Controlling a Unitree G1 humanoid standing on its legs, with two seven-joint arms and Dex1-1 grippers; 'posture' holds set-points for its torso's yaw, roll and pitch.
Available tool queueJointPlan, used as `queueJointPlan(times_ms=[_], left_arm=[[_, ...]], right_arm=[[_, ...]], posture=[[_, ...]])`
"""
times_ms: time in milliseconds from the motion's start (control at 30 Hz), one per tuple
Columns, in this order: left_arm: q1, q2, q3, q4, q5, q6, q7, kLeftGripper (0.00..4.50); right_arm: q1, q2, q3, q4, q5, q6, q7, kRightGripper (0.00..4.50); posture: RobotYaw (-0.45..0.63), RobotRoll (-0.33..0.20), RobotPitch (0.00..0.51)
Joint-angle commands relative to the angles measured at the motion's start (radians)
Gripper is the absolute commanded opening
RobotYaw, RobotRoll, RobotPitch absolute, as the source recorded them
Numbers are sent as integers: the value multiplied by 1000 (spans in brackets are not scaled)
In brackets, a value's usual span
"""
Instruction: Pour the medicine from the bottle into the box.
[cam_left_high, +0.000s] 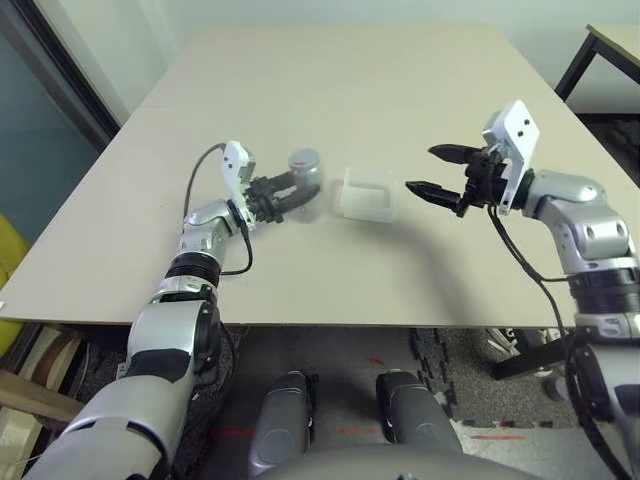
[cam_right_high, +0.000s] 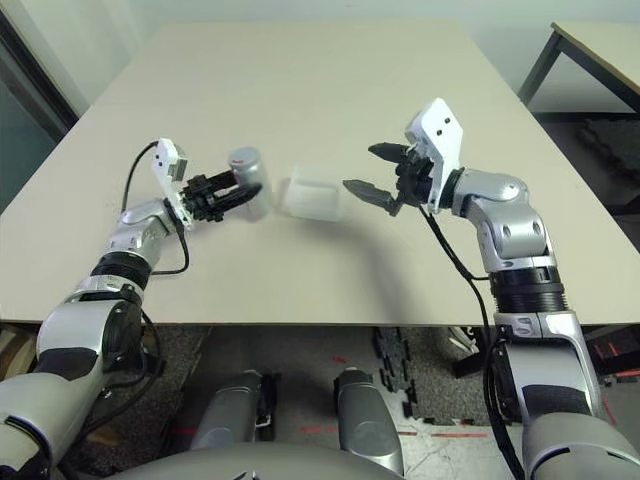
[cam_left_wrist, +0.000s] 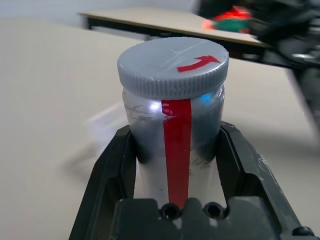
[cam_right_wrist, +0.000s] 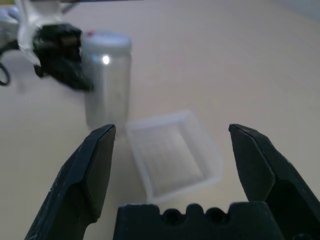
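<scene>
The bottle (cam_left_high: 305, 174) is a small silver-grey cylinder with a red stripe down its side and a grey cap (cam_left_wrist: 172, 62) marked with a red arrow. It is held upright above the table's middle. My left gripper (cam_left_high: 290, 192) is shut on its body below the cap, one black finger (cam_left_wrist: 107, 170) on each side. The box (cam_left_high: 366, 193), a shallow clear tray, lies just right of the bottle. My right gripper (cam_left_high: 421, 169) hovers open to the right of the box, and the box (cam_right_wrist: 172, 152) lies beyond its spread fingertips. The medicine is hidden.
The beige table (cam_left_high: 400, 90) stretches wide and bare behind the bottle and box. A second table with dark legs (cam_left_high: 590, 55) stands off the far right corner. A dark strip of wall runs along the left edge (cam_left_high: 60, 70).
</scene>
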Motion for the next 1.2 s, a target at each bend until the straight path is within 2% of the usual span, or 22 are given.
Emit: queueJointPlan(times_ms=[33,467,1200], left_arm=[[33,-3,-50,-122,-19,77,-41,2448],[72,36,-157,-345,-21,161,-88,2448],[115,68,-177,-476,-52,200,-68,2448]], right_arm=[[-36,-10,32,-32,31,45,50,4500],[-126,35,95,-91,114,167,140,4500],[-137,105,183,-87,110,153,188,4500]], posture=[[-110,0,77],[-97,0,69],[-52,0,46]])
